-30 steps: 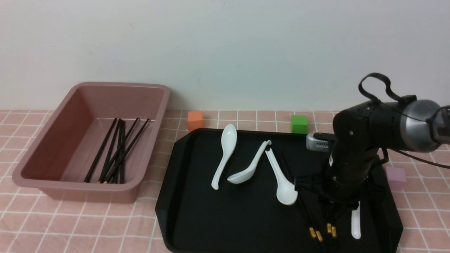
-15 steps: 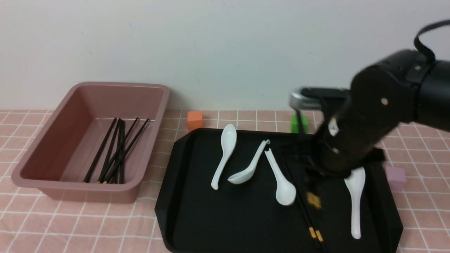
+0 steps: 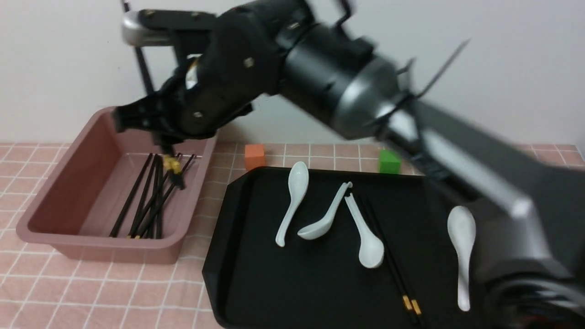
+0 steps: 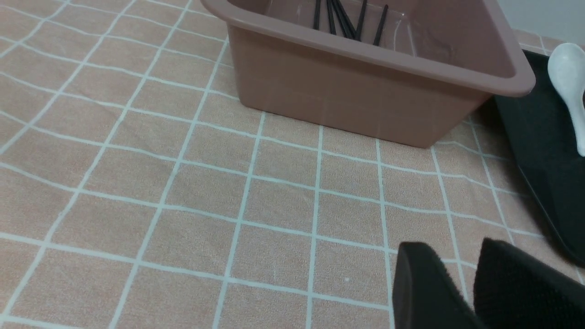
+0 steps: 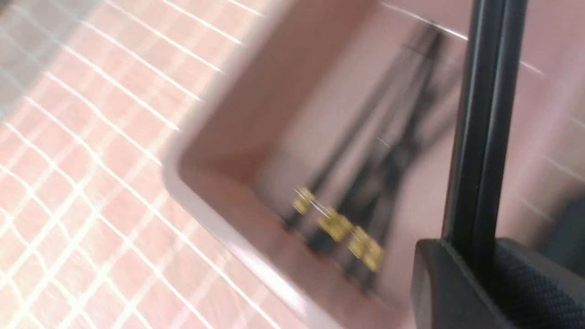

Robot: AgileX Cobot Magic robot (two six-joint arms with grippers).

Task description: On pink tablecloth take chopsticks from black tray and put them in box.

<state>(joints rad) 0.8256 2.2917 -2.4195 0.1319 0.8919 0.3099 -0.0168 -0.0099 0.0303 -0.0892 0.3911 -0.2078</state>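
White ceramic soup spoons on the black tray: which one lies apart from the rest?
The white ceramic spoon near the matte-black tray's right edge, bowl pointing away from the robot; the other three spoons cluster mid-tray.

A salmon-pink tablecloth [image 3: 91, 292] gridded with thin white lines carries a dusty-pink box [image 3: 59, 183] of black, gold-banded chopsticks [image 3: 141, 208], a matte-black tray [image 3: 283, 283] with white spoons [image 3: 289, 201], and two small cubes (orange [image 3: 254, 156], green [image 3: 389, 161]).

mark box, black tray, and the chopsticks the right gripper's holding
box [image 3: 68, 185], front view, left inner wall.
black tray [image 3: 315, 278], front view, bare floor.
held chopsticks [image 5: 482, 119], right wrist view, shafts above the right gripper [image 5: 475, 278].
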